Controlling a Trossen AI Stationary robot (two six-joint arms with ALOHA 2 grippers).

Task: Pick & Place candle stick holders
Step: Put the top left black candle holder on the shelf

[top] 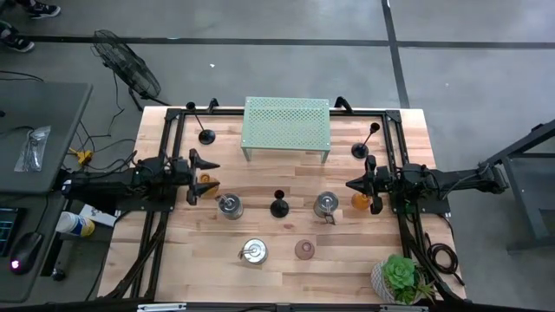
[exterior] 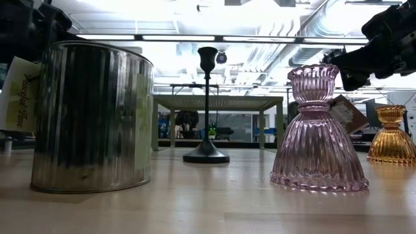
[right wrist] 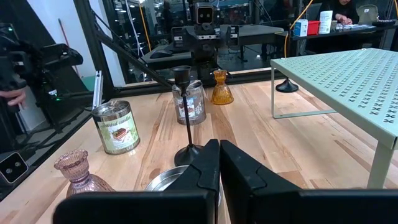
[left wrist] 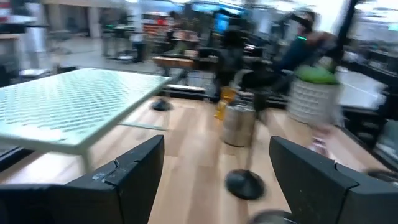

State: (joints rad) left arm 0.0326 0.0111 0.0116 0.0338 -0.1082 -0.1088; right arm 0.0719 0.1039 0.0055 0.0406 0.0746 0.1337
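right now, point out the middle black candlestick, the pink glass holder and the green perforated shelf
middle black candlestick [exterior: 207, 97]: low view, on its thin stem
pink glass holder [exterior: 316, 146]: low view, on its ribbed skirt
green perforated shelf [top: 288, 122]: high view, on its top surface

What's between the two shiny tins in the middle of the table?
In the high view, a black candlestick stands between the left tin and the right tin.

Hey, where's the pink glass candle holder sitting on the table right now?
In the high view the pink glass candle holder stands near the table's front edge, right of a silver tin and in front of the middle black candlestick.
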